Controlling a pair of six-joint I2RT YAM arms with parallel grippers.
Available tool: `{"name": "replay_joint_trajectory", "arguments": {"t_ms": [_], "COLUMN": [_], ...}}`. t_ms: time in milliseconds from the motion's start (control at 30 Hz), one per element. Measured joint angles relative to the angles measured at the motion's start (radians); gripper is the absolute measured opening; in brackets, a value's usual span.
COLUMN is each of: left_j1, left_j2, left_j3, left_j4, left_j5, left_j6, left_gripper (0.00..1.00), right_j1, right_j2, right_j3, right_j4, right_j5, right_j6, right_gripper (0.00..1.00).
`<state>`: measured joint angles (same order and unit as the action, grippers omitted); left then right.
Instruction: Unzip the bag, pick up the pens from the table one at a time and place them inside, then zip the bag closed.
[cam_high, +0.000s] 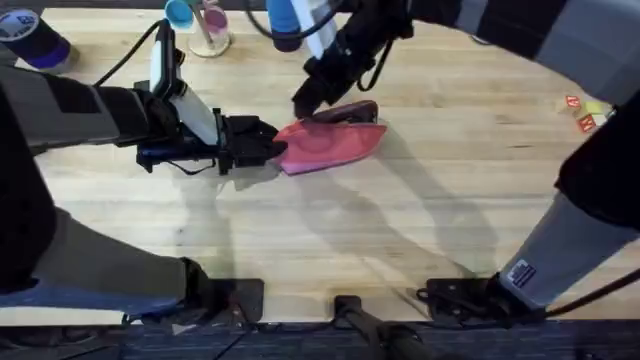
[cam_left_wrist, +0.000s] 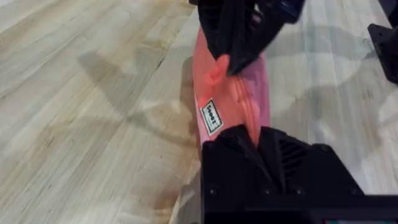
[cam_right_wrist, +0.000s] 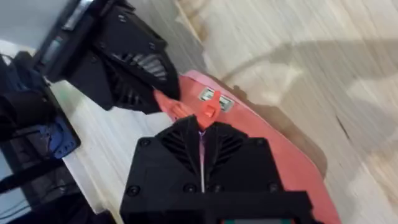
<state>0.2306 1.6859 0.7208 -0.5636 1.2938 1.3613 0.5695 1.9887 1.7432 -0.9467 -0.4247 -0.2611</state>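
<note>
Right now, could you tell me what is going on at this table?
Both arms are working on the pink bag in the middle of the table. The left hand is shut on the bag's end, holding it in place. The right hand is shut on the zipper pull along the top edge.

Left pincer (cam_high: 275, 148) clamped tight, right pincer (cam_high: 305, 100) pinched closed, arms converging mid-table

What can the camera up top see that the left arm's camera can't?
Only the overhead view shows the cups at the table's far edge and the dark roll in the far left corner. Only the left wrist view shows the bag's small label. Both show the pink bag on the table, with the left claw pinching one end and the right claw at the zipper.
</note>
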Motion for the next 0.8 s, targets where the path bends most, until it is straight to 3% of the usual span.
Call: {"name": "replay_joint_trajectory", "arguments": {"t_ms": [200, 800], "left_j1": [-0.004, -0.015], "left_j2": [0.000, 0.000], "left_j3": [0.000, 0.000], "left_j4": [0.003, 0.002], "left_j5": [0.003, 0.005], "left_j6": [0.000, 0.000], "left_gripper": [0.043, 0.043], "right_j1": [-0.064, -0.292], "right_j2": [0.000, 0.000], "right_j3": [0.000, -0.002], "right_j4": [-0.031, -0.087], "right_j5": [-0.028, 0.086], "right_j6": [0.004, -0.001], "right_gripper": [0.032, 0.033]}}
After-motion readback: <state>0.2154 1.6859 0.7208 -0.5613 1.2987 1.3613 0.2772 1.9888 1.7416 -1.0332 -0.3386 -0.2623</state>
